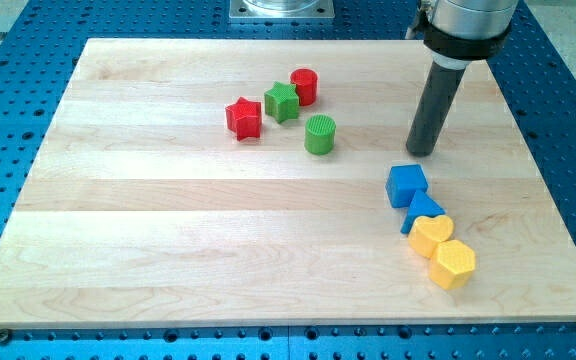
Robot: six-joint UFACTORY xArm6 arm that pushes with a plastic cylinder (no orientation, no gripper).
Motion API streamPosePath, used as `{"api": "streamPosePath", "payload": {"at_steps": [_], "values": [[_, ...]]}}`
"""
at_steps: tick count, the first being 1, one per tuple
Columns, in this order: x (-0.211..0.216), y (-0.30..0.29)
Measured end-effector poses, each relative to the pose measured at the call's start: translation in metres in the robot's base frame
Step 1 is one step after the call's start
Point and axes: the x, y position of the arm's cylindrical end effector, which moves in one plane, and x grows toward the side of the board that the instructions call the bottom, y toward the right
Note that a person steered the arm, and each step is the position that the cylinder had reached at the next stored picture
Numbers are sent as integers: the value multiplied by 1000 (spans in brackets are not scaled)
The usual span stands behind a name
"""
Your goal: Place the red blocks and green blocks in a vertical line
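Note:
A red star block (243, 118), a green star block (281, 102) and a red cylinder (304, 86) lie touching in a slanted row near the view's top centre. A green cylinder (319, 134) stands just below them, apart from the others. My tip (423, 152) rests on the board to the right of the green cylinder, a good gap away, and just above the blue cube. It touches no block.
A blue cube (406, 184), a blue triangular block (423, 212), a yellow heart (432, 235) and a yellow hexagon (453, 264) form a diagonal chain at the view's right. The wooden board (168, 230) lies on a blue perforated table.

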Motion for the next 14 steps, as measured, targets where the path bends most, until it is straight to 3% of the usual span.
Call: {"api": "streamPosePath", "payload": {"at_steps": [1, 3, 6, 7, 8, 12, 13, 14], "values": [[2, -59], [-66, -65], [-121, -162], [-121, -131], [-88, -120], [-80, -163], [-59, -134], [-11, -192]]}}
